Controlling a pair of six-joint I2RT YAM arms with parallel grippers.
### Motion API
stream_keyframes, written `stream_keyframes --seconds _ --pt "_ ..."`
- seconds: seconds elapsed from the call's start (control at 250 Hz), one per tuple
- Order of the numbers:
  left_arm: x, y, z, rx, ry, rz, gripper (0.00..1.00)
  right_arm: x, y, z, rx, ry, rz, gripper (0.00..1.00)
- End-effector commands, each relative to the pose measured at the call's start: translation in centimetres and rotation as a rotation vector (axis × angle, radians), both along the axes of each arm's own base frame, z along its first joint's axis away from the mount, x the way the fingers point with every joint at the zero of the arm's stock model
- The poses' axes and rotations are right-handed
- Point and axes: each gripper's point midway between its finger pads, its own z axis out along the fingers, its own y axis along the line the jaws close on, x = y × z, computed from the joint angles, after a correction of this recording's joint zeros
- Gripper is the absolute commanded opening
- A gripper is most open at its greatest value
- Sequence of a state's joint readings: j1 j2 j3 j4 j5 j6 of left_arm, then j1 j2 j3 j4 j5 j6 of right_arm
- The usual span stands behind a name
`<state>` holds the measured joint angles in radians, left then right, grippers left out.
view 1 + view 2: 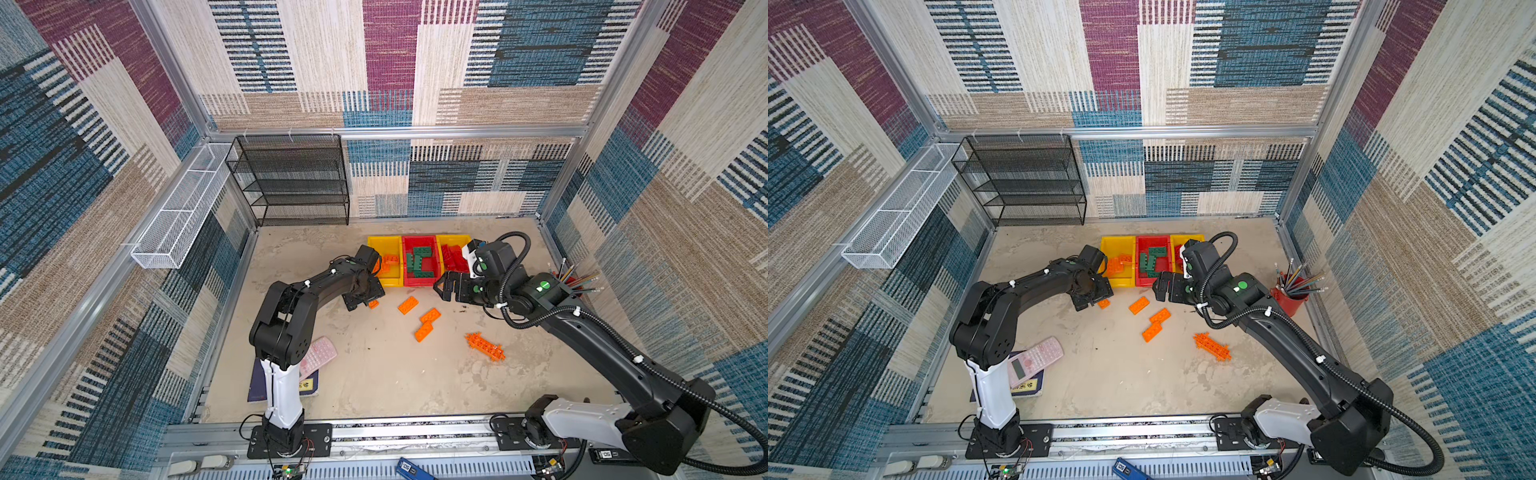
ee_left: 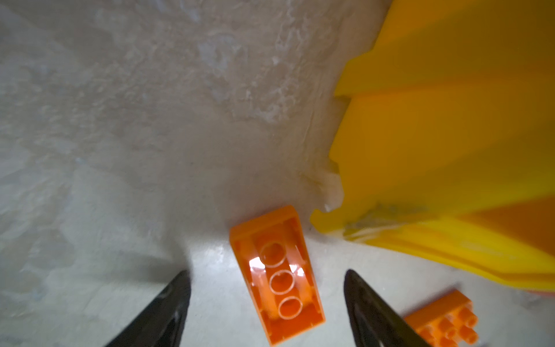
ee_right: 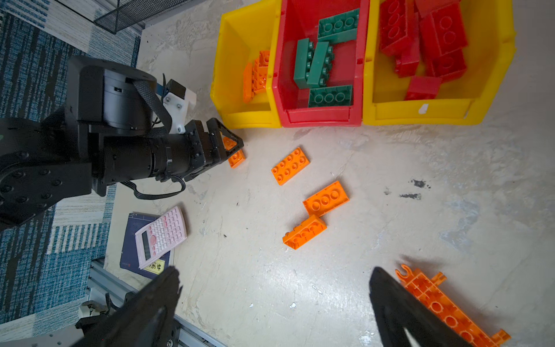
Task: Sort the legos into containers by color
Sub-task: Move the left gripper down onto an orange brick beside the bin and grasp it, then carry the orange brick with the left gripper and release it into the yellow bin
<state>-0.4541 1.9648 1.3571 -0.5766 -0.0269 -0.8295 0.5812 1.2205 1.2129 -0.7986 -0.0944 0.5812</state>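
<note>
- Pale, mottled, stained tabletop [image 1: 374, 382] is boxed in by patchwork walls [image 1: 291, 62] of blue, beige and plum.
- A black mesh shelf [image 1: 291, 178] is seen at eleven o'clock.
- Lined up at twelve o'clock: orange bricks [image 3: 258, 75] in the left yellow bin [image 3: 234, 60], green bricks [image 3: 315, 63] in the red bin [image 3: 318, 115], red bricks [image 3: 426, 39] in the right yellow bin [image 3: 420, 111].
- Left gripper [image 2: 266, 272]: fingers spread, an upturned orange brick [image 2: 276, 276] straddled, not touched, beside the left yellow bin's front corner.
- Right gripper [image 3: 274, 270]: fingers held wide apart, nothing gripped.
- Three loose orange bricks [image 1: 407, 305] are spotted mid-table, a lattice piece [image 1: 485, 347] at five o'clock.
- Eight o'clock: pink calculator [image 1: 1036, 359] on a booklet [image 3: 129, 240], yellow label [image 3: 156, 266] unreadable.
</note>
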Motion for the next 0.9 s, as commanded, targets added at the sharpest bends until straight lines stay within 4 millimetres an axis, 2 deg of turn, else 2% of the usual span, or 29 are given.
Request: stream_keyframes --seconds 0.0,0.12,0.216,0.44,0.6,0.684,0.78,0.896 --pt "-0.7 0.3 -0.7 0.027 0.050 -0.013 0.78 0.2 -0.1 0.4 0.009 -0.018 -0.016 1.00" --pt "-0.9 0.4 -1.4 0.041 0.077 -0.021 0.74 0.3 0.0 0.4 0.003 -0.018 -0.011 1.00" --pt "-1.4 0.6 -1.8 0.053 0.097 -0.025 0.65 0.4 0.1 0.1 -0.003 -0.012 -0.003 1.00" --pt "-3.5 2.1 -2.8 0.130 0.185 -0.042 0.61 0.5 0.4 -0.4 -0.006 -0.012 0.013 1.00" --pt "-4.7 2.7 -2.7 0.148 0.206 -0.066 0.53 0.5 0.5 -0.9 0.001 -0.010 0.019 1.00" --pt "-5.3 3.2 -2.6 0.166 0.226 -0.078 0.38 0.5 0.6 -1.0 0.007 -0.011 0.019 1.00" --pt "-5.8 3.5 -2.7 0.181 0.248 -0.098 0.33 0.6 0.6 -1.0 0.013 -0.016 0.017 1.00" --pt "-6.0 3.6 -1.9 0.186 0.242 -0.116 0.32 0.6 0.7 -0.9 0.017 -0.018 0.017 1.00"
